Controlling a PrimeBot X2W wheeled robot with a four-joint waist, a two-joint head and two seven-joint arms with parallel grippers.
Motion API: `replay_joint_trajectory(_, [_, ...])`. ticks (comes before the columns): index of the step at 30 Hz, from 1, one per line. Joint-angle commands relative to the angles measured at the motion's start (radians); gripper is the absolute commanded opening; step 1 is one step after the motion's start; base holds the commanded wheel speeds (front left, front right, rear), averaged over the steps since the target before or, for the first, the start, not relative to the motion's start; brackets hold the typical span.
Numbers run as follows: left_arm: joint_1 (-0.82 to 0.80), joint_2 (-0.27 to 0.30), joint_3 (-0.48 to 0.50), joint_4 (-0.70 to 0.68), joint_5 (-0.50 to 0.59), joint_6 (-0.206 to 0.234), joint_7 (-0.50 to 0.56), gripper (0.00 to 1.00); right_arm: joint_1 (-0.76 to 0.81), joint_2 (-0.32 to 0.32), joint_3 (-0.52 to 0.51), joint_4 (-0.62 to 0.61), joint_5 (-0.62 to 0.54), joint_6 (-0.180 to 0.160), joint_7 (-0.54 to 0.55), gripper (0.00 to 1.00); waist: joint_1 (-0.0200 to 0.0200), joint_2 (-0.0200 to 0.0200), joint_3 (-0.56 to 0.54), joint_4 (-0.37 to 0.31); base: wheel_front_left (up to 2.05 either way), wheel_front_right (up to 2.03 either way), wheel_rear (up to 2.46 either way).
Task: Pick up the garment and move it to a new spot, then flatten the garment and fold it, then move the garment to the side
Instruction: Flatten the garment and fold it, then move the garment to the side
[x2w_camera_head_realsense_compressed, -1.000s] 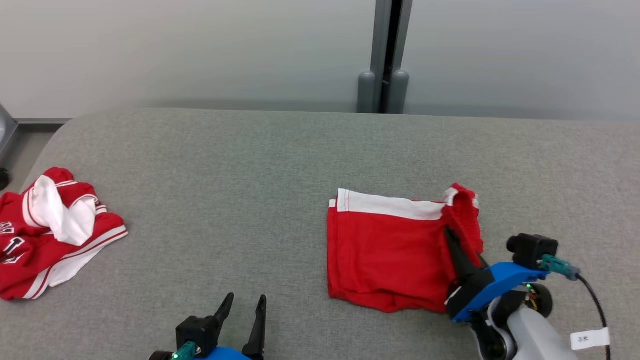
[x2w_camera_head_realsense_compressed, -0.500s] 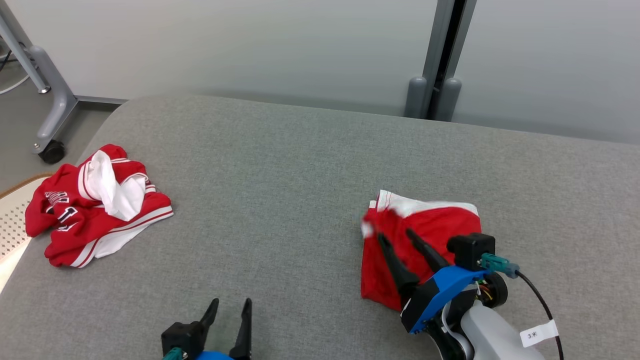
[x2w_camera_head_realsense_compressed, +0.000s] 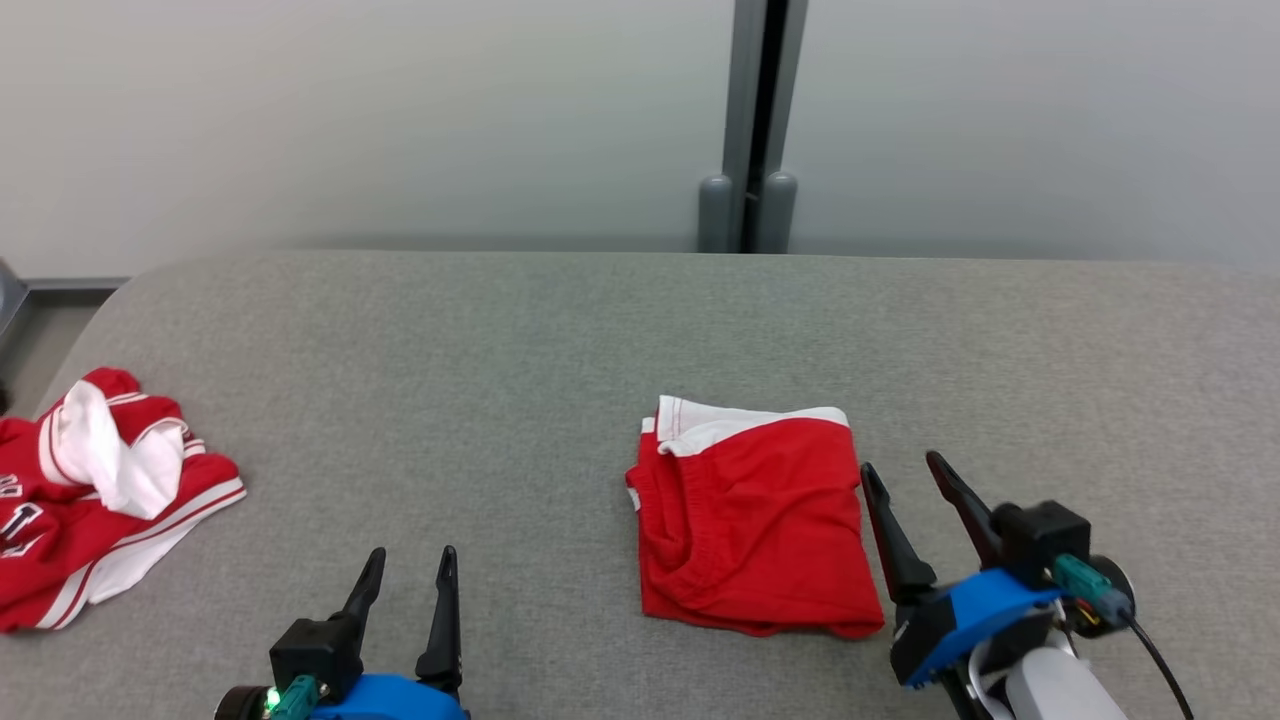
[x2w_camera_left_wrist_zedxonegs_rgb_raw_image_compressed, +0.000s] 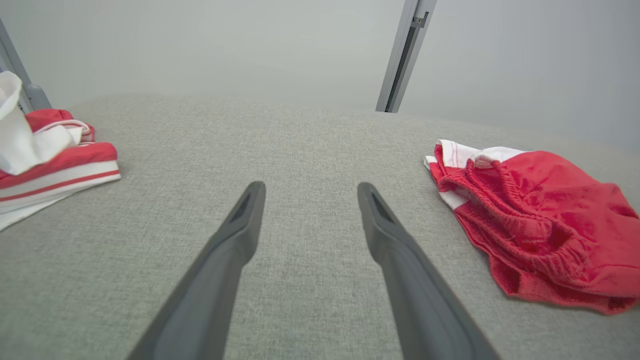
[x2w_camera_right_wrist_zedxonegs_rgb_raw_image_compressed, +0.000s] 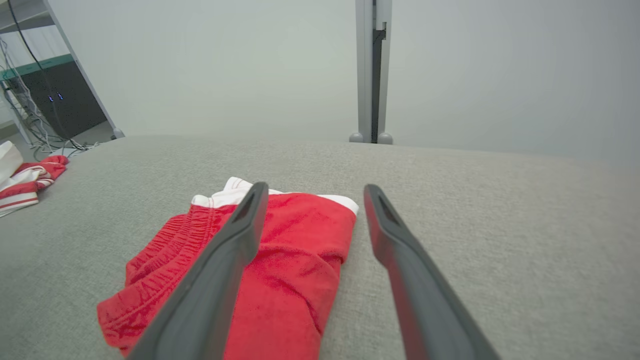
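Folded red shorts (x2w_camera_head_realsense_compressed: 755, 515) with a white band lie flat on the grey table (x2w_camera_head_realsense_compressed: 520, 360), a little right of the middle. They also appear in the left wrist view as red shorts (x2w_camera_left_wrist_zedxonegs_rgb_raw_image_compressed: 540, 225) and in the right wrist view as red shorts (x2w_camera_right_wrist_zedxonegs_rgb_raw_image_compressed: 280, 260). My right gripper (x2w_camera_head_realsense_compressed: 903, 472) is open just right of the shorts' right edge, holding nothing; in its own view my right gripper (x2w_camera_right_wrist_zedxonegs_rgb_raw_image_compressed: 311, 189) hovers above the cloth. My left gripper (x2w_camera_head_realsense_compressed: 412, 560) is open near the front edge, well left of the shorts, and my left gripper (x2w_camera_left_wrist_zedxonegs_rgb_raw_image_compressed: 310, 186) has bare table between its fingers.
A crumpled red and white jersey (x2w_camera_head_realsense_compressed: 85, 490) lies at the table's left edge. A grey post (x2w_camera_head_realsense_compressed: 748, 120) stands behind the table against a pale wall. Bare grey cloth stretches between the jersey and the shorts, and to the right of them.
The right gripper folded the shorts' right part over to the left, let go and drew back to the right, open. The head camera swung aside and back.
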Motion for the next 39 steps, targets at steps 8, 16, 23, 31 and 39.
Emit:
replay_joint_trajectory(8, [0.098, 0.0, 0.01, -0.067, 0.034, 0.004, -0.003, 1.0, 0.163, -0.002, -0.064, -0.078, -0.035, 0.0, -0.003, 1.0, 0.0001, 0.0, -0.043, -0.054, 0.0, 0.0, 0.0])
replay_joint_trajectory(16, [0.138, 0.0, -0.004, -0.073, 0.021, 0.014, -0.003, 1.0, 0.227, -0.002, -0.066, -0.06, -0.037, 0.0, -0.003, 1.0, 0.0001, 0.0, -0.05, -0.049, 0.0, 0.0, 0.0])
replay_joint_trajectory(23, [0.119, 0.0, -0.02, -0.057, 0.008, 0.011, -0.003, 1.0, 0.19, -0.002, -0.036, -0.014, 0.012, 0.0, -0.003, 1.0, 0.0001, 0.0, -0.036, -0.041, 0.0, 0.0, 0.0])
replay_joint_trajectory(31, [0.067, 0.0, -0.042, -0.035, 0.015, -0.004, -0.003, 1.0, -0.046, -0.002, 0.009, 0.143, 0.063, 0.0, -0.003, 1.0, 0.0001, 0.0, 0.031, 0.018, 0.0, 0.0, 0.0])
replay_joint_trajectory(39, [0.027, 0.0, -0.069, -0.02, 0.003, -0.014, -0.003, 1.0, -0.182, -0.002, -0.036, 0.409, -0.006, 0.0, 0.047, 1.0, 0.0001, 0.0, 0.089, 0.102, 0.0, 0.0, 0.0])
